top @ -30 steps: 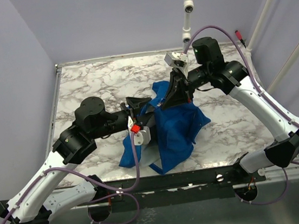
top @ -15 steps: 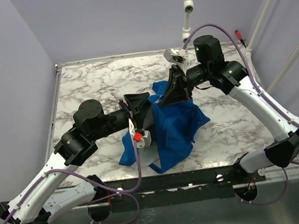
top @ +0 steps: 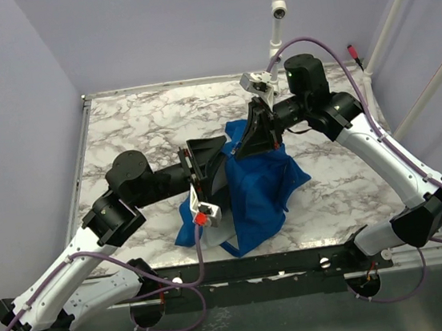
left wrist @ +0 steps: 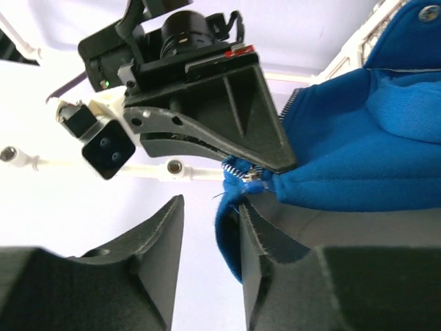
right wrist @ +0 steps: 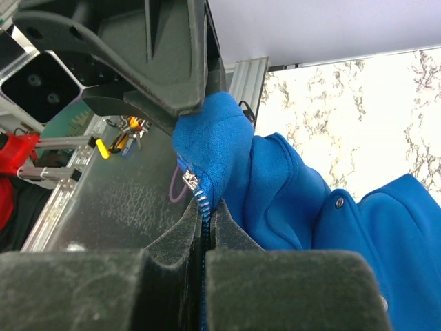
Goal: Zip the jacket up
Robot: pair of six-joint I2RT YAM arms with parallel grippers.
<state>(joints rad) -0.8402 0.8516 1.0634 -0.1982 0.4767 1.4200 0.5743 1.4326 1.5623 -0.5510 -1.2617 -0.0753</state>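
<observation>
Count: 2 arms, 2 grippers, 1 jacket [top: 260,189], 1 marble table [top: 144,126].
Left arm [top: 92,230]: is rising from the near-left corner and reaching rightward over the table, with its wrist ending at the jacket's left side.
Right arm [top: 390,161]: is climbing from the near-right corner, bending at the far side and pointing back down at the jacket's top.
Left gripper [left wrist: 209,203]: its 2 fingers are standing apart with light showing between them. A blue jacket edge is hanging in the gap against 1 finger and is not pinched.
Right gripper [right wrist: 205,214]: its 2 fingers are pressing together on the jacket's front edge, with the zipper teeth running between them, and are holding that edge up off the table.
Zipper slider [right wrist: 189,181]: 1, sitting on the teeth just past the right fingertips and just beside the left gripper.
Snap studs [right wrist: 337,202]: 2 showing on the blue fabric.
Jacket position: is lying bunched at the table's middle. Its top is being held up, and its lower folds are reaching the near edge, where a little pale lining is showing.
</observation>
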